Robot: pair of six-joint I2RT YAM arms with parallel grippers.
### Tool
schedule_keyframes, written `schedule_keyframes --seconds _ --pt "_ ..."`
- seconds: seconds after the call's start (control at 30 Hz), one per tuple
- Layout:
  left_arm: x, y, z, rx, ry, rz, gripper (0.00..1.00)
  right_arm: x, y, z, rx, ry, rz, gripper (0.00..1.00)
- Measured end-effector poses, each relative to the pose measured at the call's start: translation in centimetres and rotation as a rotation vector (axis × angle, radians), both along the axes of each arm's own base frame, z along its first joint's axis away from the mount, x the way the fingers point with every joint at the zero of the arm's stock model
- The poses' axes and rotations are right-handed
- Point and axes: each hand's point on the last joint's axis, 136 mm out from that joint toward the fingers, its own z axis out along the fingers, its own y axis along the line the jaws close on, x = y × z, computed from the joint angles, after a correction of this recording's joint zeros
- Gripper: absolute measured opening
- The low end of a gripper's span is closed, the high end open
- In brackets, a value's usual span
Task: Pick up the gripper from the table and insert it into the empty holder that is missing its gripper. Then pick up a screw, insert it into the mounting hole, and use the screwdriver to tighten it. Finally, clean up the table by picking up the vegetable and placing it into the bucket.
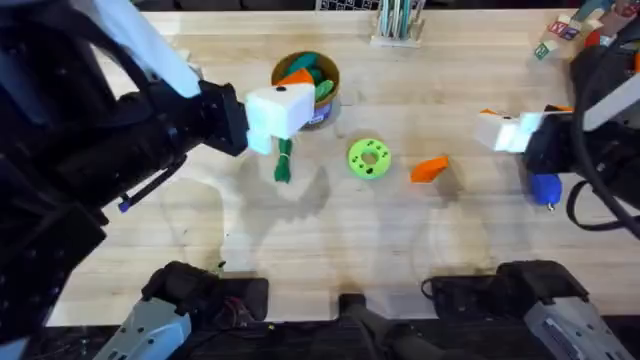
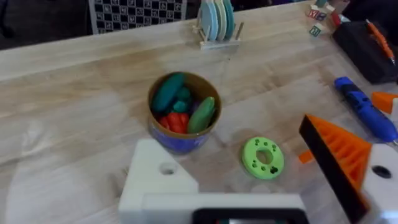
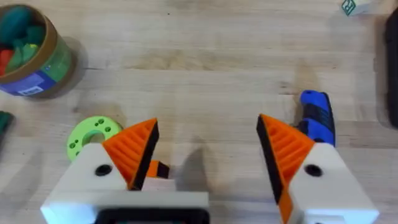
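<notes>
The orange gripper (image 1: 430,168) lies on the table right of a lime-green disc (image 1: 369,158). My left gripper (image 1: 280,110) hangs open beside the tan bucket (image 1: 305,85). In the left wrist view one jaw is the plain white holder (image 2: 155,180), and the other carries an orange wedge. The dark-green vegetable (image 1: 283,160) lies just below it. My right gripper (image 3: 208,149) stands open over the table, both orange pads (image 3: 283,146) in place. The loose gripper (image 3: 158,169) peeks out behind one finger. The blue screwdriver (image 1: 545,187) lies beside it. The screw is out of view.
The bucket (image 2: 183,112) holds green and red toy vegetables. A rack of plates (image 1: 395,20) stands at the back edge, with toy blocks (image 1: 560,28) at the back right. A black box (image 2: 367,50) sits beyond the screwdriver (image 2: 364,109).
</notes>
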Motion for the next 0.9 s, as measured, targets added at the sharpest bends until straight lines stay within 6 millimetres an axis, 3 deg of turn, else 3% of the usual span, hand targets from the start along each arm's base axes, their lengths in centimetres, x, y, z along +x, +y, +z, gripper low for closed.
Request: schedule_keyframes --seconds 0.13,0.43,0.7,0.83,0.9 --pt "-0.6 0.2 0.2 -0.004 -0.12 -0.012 0.987 0.0 0.0 0.0 0.0 0.0 0.0 0.964" --pt "-4.5 1.2 -3.6 -0.078 -0.417 -0.025 0.985 0.0 0.0 0.0 0.0 0.0 0.0 0.964" --pt "-3.1 0.8 -6.3 -0.133 -0.49 -0.008 0.985 0.0 0.0 0.0 0.0 0.0 0.0 0.964" --pt "-2.6 0.5 -9.8 -0.119 -0.416 -0.016 0.985 0.0 0.0 0.0 0.0 0.0 0.0 0.964" --pt "-2.7 0.3 -10.3 -0.116 -0.394 -0.025 0.985 0.0 0.0 0.0 0.0 0.001 0.0 0.961"
